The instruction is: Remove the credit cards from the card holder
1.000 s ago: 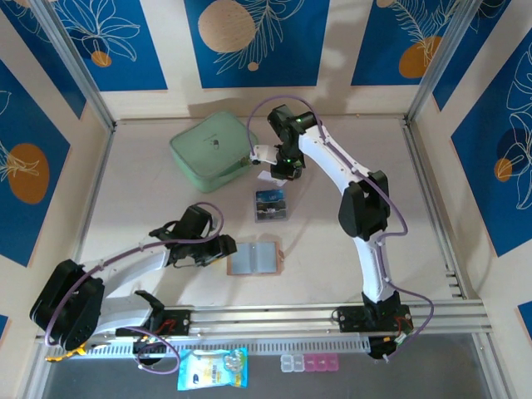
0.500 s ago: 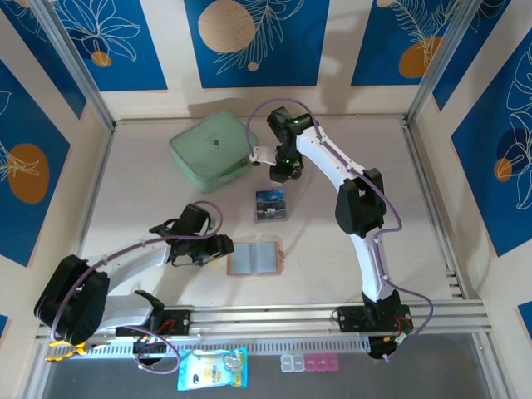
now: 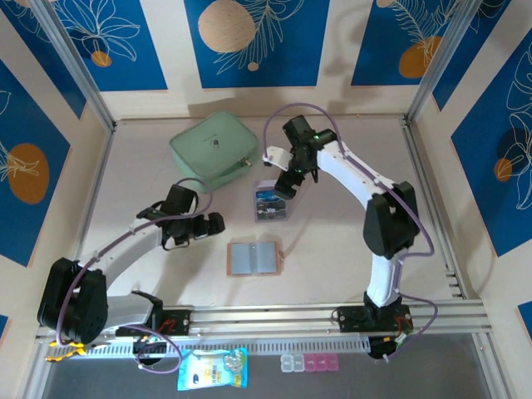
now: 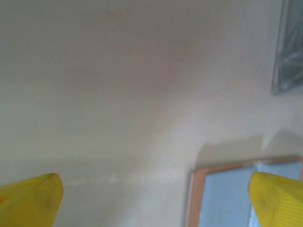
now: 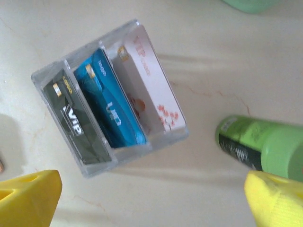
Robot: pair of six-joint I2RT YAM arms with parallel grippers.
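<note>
- Right of the left gripper, near it, lies the open card holder, long side crosswise; jaws wide, empty.
- Right gripper, also wide and empty, hangs over the credit cards.

A: What gets cut off in the left wrist view?
B: The card holder, at 5 o'clock, runs off the bottom edge, with one corner behind a yellow fingertip. At 2 o'clock there is a blurred grey shape that I can't identify.
A: And the right wrist view?
B: The mint-green case is clipped at 1 o'clock. A green cylinder at 4 o'clock runs off the right edge.
</note>
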